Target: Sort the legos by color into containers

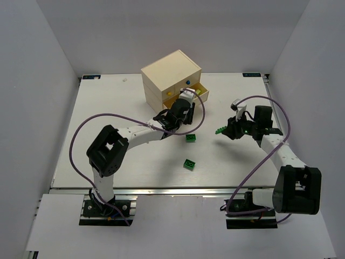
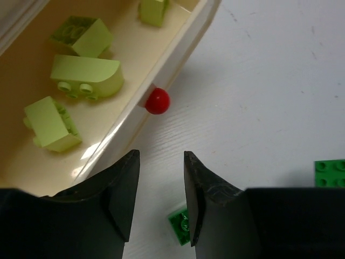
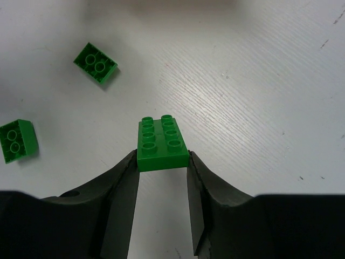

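The cream chest (image 1: 171, 75) stands at the back centre. Its red-knobbed (image 2: 157, 101) drawer (image 2: 178, 51) is pulled open and holds several yellow-green legos (image 2: 86, 75). My left gripper (image 2: 160, 157) is open and empty, hovering just in front of that drawer (image 1: 201, 94); in the top view it (image 1: 186, 102) sits at the chest's front. My right gripper (image 3: 161, 160) is shut on a green eight-stud lego (image 3: 161, 141), held above the table right of centre (image 1: 220, 129). Two small green legos (image 1: 191, 138) (image 1: 189, 164) lie on the table.
A blue knob (image 1: 188, 82) marks an upper drawer. A green lego (image 2: 180, 226) lies partly under my left gripper's right finger, another (image 2: 330, 172) at that view's right edge. The right wrist view shows the two loose green legos (image 3: 96, 63) (image 3: 19, 140) at the left.
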You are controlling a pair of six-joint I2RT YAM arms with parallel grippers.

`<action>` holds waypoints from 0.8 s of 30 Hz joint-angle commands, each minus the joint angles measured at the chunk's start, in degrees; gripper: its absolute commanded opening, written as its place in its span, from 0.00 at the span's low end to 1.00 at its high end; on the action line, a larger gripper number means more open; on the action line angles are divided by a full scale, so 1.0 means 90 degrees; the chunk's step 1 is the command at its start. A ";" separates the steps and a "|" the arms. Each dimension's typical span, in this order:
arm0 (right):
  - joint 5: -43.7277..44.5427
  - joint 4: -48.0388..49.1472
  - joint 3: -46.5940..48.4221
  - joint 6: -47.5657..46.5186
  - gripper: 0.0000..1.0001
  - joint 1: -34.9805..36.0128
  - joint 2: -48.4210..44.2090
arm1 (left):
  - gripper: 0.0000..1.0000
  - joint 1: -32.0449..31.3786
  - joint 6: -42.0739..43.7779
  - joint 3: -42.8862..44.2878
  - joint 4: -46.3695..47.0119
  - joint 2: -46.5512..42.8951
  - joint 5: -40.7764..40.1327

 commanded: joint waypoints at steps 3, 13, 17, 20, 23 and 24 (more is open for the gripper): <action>-0.0267 -0.0122 -0.0034 -0.0505 0.00 0.0023 0.0407 | 0.48 -0.0002 0.0183 -0.0595 0.0953 -0.0939 0.1586; 0.0387 0.0201 -0.0288 -0.0887 0.18 0.0296 0.0769 | 0.59 0.0223 0.0873 -0.0957 0.0624 -0.3186 0.1708; 0.0845 0.0171 -0.0269 -0.1052 0.26 0.0423 0.0964 | 0.71 0.0642 0.1043 -0.0675 -0.0244 -0.3392 0.0410; 0.1090 0.0113 -0.0249 -0.1121 0.37 0.0482 0.1061 | 0.75 0.1100 0.0945 -0.0587 -0.0509 -0.3314 0.0290; 0.1208 -0.0043 -0.0162 -0.1112 0.49 0.0472 0.1169 | 0.79 0.1607 0.0721 -0.0197 -0.0743 -0.2915 0.0475; 0.1237 -0.0082 -0.0142 -0.1121 0.57 0.0472 0.1198 | 0.80 0.1735 0.0594 -0.0060 -0.0851 -0.2643 0.0620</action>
